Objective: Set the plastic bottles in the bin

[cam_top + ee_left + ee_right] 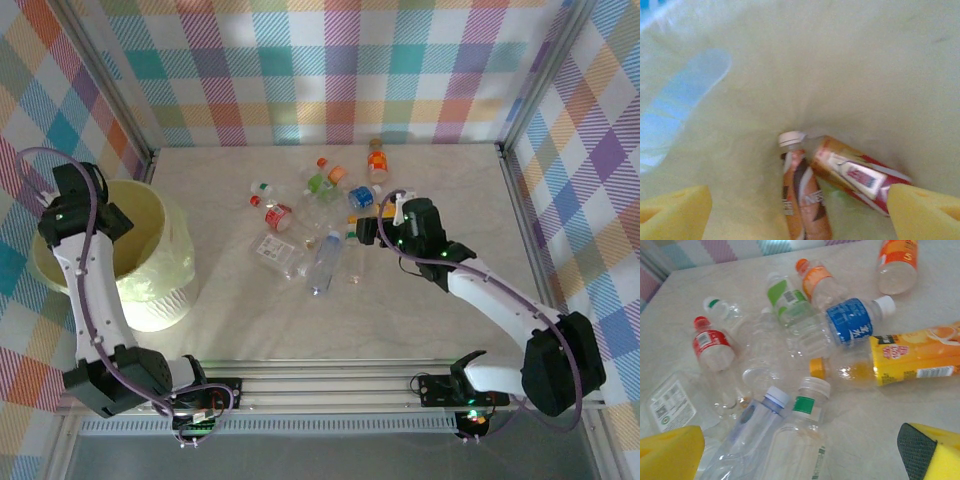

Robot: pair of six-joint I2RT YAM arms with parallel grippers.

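Note:
The bin stands at the table's left. My left gripper hangs over its mouth. In the left wrist view this gripper is open, its yellow pads wide apart, looking down the bin's pale wall. On the bin's floor lie a brown white-capped bottle and a red-and-gold one. Several plastic bottles are heaped mid-table. My right gripper hovers open at the heap's right edge. In its own view the right gripper is above a clear green-banded bottle and a bluish one.
A yellow juice bottle, a blue-labelled bottle and a red-capped one lie just beyond. An orange-labelled bottle lies apart near the back wall. Metal rails edge the table on the right.

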